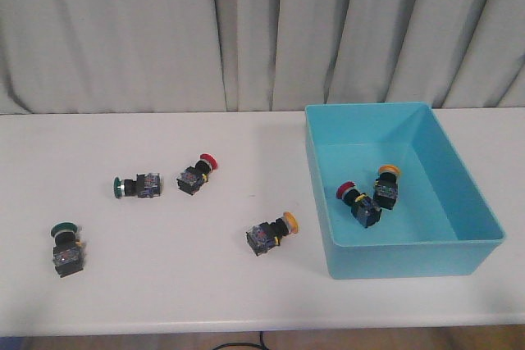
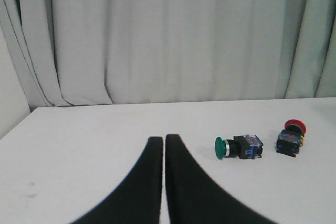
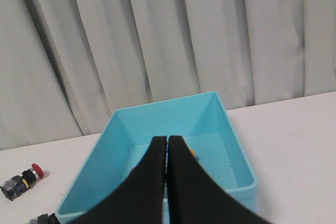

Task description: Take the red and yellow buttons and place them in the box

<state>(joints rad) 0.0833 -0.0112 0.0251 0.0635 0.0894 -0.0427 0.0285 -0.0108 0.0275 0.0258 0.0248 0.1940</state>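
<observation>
The turquoise box [image 1: 484, 211] stands on the right of the white table and holds a red button [image 1: 358, 200] and a yellow button [image 1: 387, 184]. A red button [image 1: 197, 172] and a yellow button [image 1: 271, 234] lie on the table left of the box. Neither gripper shows in the front view. My left gripper [image 2: 164, 140] is shut and empty over the table, with the red button [image 2: 290, 137] off to one side. My right gripper [image 3: 167, 140] is shut and empty, facing the box [image 3: 220, 114]; its fingers hide most of the buttons inside.
Two green-capped buttons lie on the table's left: one [image 1: 134, 186] near the loose red button, also in the left wrist view [image 2: 236, 147], and one [image 1: 65, 248] near the front left. A grey curtain [image 1: 246, 30] hangs behind the table.
</observation>
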